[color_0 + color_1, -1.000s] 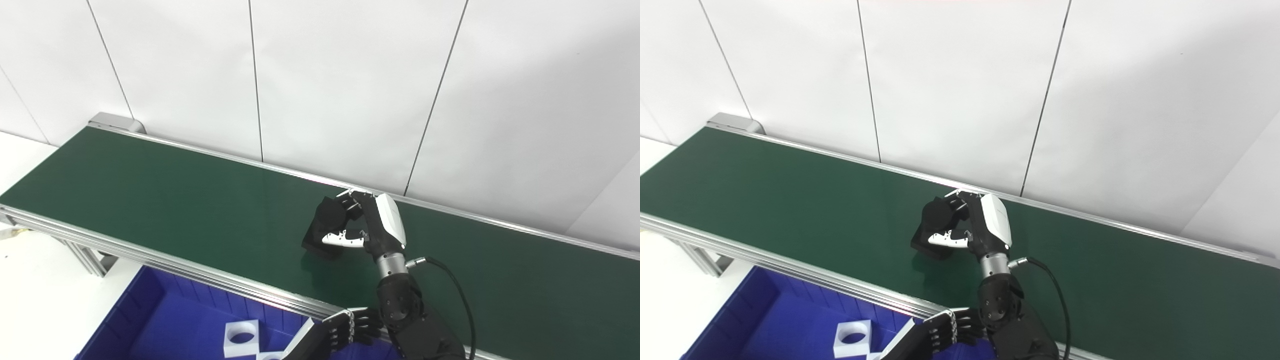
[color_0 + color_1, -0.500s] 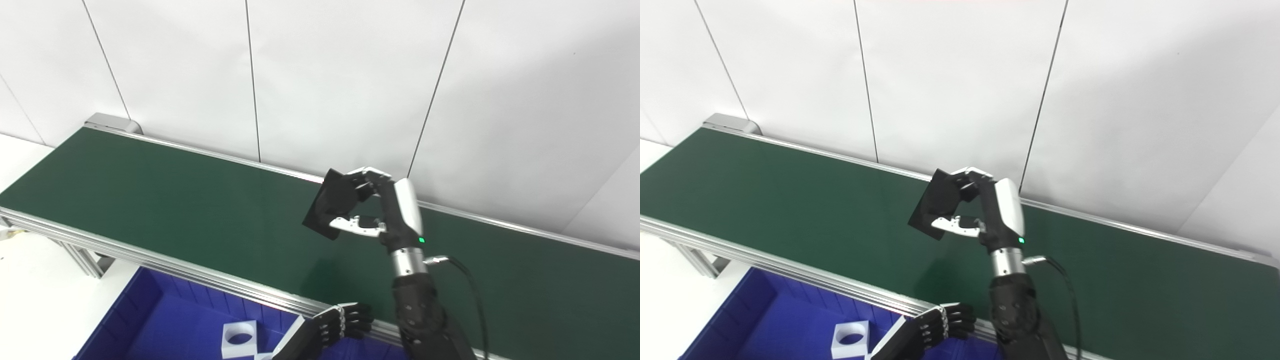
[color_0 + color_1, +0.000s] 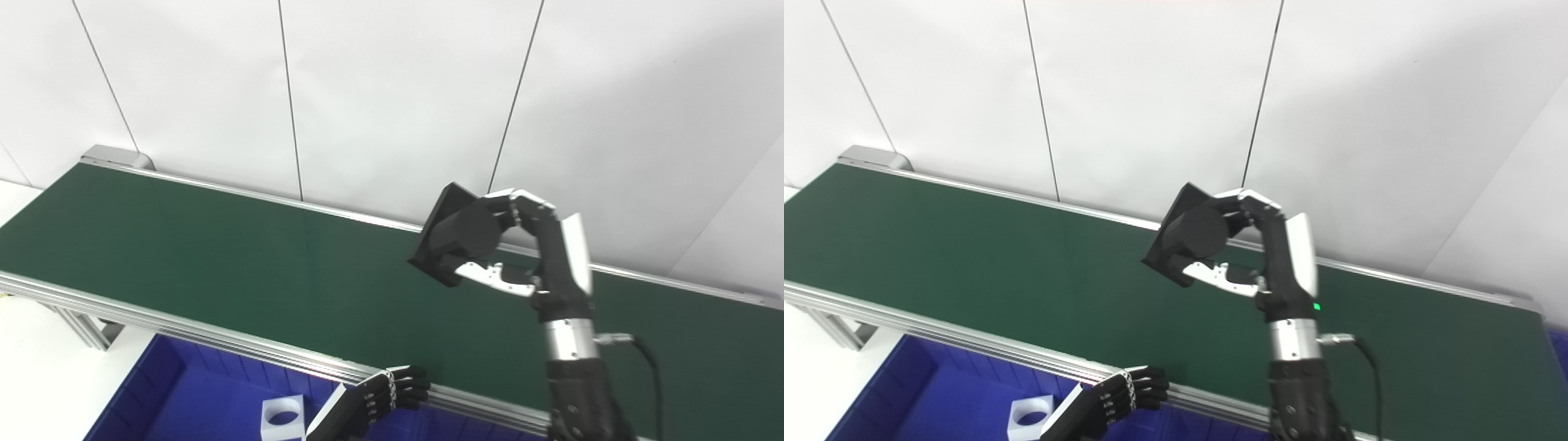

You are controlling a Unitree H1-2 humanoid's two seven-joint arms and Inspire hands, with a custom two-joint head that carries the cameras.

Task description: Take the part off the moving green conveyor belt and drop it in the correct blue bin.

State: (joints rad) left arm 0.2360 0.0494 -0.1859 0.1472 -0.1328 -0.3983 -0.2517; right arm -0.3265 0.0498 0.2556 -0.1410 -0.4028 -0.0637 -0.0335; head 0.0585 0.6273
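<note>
The right hand (image 3: 539, 245) has lifted the black part (image 3: 456, 236) clear of the green belt (image 3: 214, 245), fingers clamped around it, carrying it higher and toward 2 o'clock than a second ago. The left hand (image 3: 392, 392), fingers curled and empty, waits at 6 o'clock over the blue bin (image 3: 159, 392), where a white part (image 3: 283, 418) lies.

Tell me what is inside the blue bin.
The blue bin holds one white block with a round hole. The left hand and its arm cover part of the bin, and the picture's edge cuts the rest, so more parts may lie unseen.
</note>
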